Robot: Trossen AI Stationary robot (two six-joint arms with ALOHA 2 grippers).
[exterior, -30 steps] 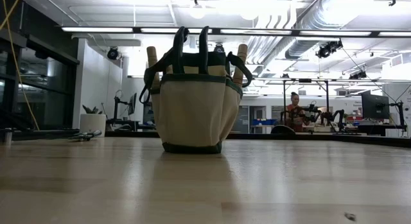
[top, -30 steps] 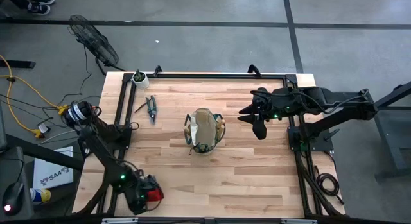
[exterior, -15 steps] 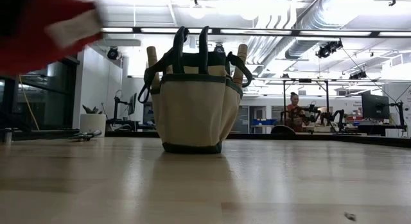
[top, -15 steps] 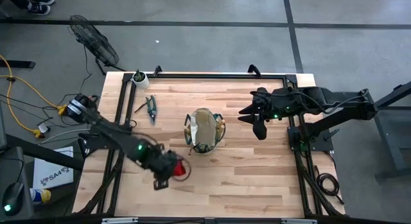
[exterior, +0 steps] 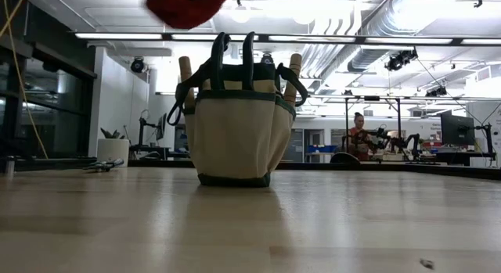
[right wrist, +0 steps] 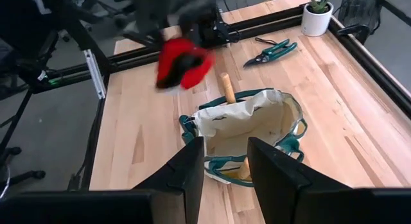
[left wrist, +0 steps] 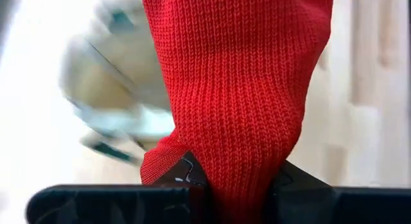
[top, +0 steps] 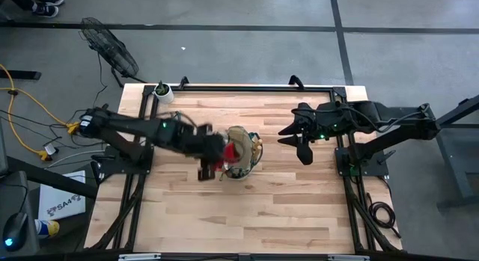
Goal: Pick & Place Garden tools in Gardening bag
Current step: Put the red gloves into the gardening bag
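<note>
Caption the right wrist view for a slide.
Left gripper carries the red glove above the open gardening bag; pruning shears lie beyond on the table.

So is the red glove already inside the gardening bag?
No, the left gripper holds the red glove in the air beside the gardening bag, above the table.

glove [left wrist: 237, 89]: red knit | bag [exterior: 233, 124]: tan, dark green trim | shears [right wrist: 270, 51]: green handles | pot [right wrist: 318, 20]: white
</note>
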